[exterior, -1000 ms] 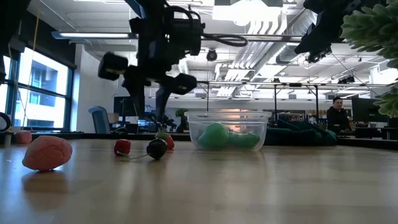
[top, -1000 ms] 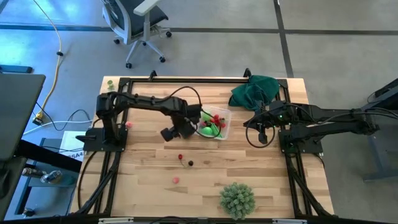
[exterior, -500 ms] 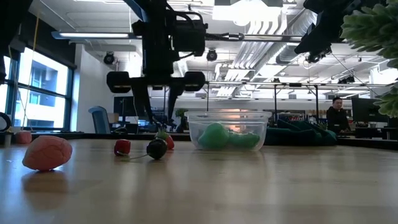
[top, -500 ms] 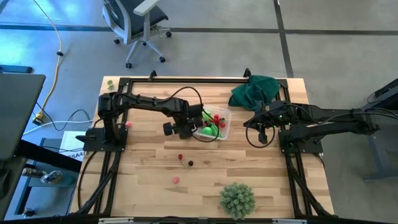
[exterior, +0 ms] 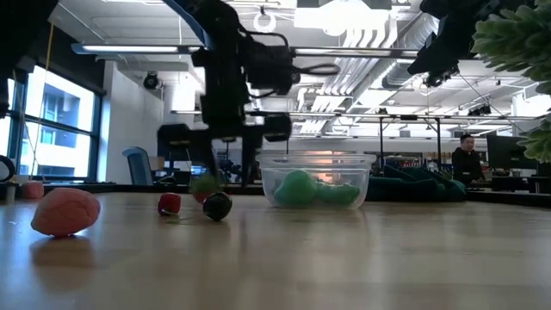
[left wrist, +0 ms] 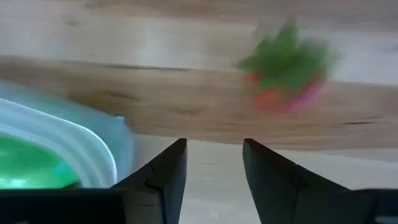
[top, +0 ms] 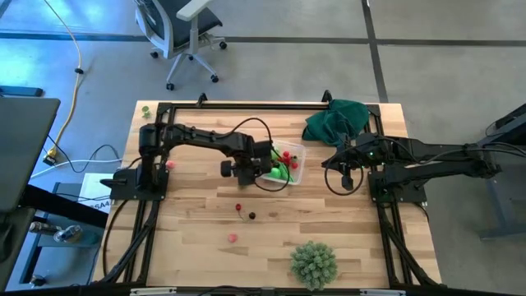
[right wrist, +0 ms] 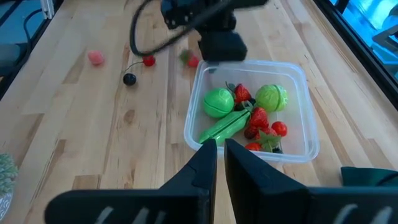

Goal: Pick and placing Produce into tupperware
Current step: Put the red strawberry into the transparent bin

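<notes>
The clear tupperware [top: 297, 155] stands mid-table and holds green and red produce [right wrist: 219, 102]. My left gripper [top: 246, 171] points down just off its left wall, open, with only bare wood between the fingers [left wrist: 177, 168]. A small strawberry with a green top [left wrist: 283, 74] lies on the wood a little beyond the fingertips, blurred. A red cherry [exterior: 170, 204], a dark berry [exterior: 217, 206] and a pink piece [exterior: 65, 211] lie nearer the front edge. My right gripper [right wrist: 216, 155] waits shut above the table's right side.
A big pale-green spiky ball [top: 313, 263] sits by the front edge, and a dark green cloth [top: 337, 120] lies at the far right corner. A small pink piece [top: 170, 164] lies near the left arm's base. Open wood lies between the loose pieces and the tupperware.
My left gripper has rolled about its downward axis, sunk lower and shifted toward the tupperware, its gap unchanged. The strawberry in the low view now shows blurred and a little farther toward the table's left than before.
</notes>
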Available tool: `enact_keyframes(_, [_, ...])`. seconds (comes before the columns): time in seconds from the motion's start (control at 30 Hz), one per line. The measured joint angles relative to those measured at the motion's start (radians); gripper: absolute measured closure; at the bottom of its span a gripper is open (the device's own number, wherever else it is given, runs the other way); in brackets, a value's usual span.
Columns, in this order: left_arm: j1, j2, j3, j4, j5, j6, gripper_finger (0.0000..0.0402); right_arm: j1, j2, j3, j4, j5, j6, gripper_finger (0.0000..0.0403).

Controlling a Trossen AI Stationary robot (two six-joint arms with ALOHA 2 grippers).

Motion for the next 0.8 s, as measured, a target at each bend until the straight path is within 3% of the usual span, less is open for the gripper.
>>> enact_keyframes(0.33, [0.0, 0.018, -0.001, -0.069, -0.082, -0.029, 0.0254, 0.0, 0.0, 0.0, 0.0, 0.0, 0.0, 0.0379])
enact_keyframes(0.5, [0.0, 0.018, -0.002, -0.127, -0.137, -0.231, 0.0254, 0.0, 0.001, 0.0, -0.002, 0.0, 0.0, 0.0379])
enact_keyframes(0.8, [0.001, 0.017, -0.001, -0.163, -0.175, -0.738, 0.0254, 0.0, 0.0, 0.0, -0.002, 0.0, 0.0, 0.0379])
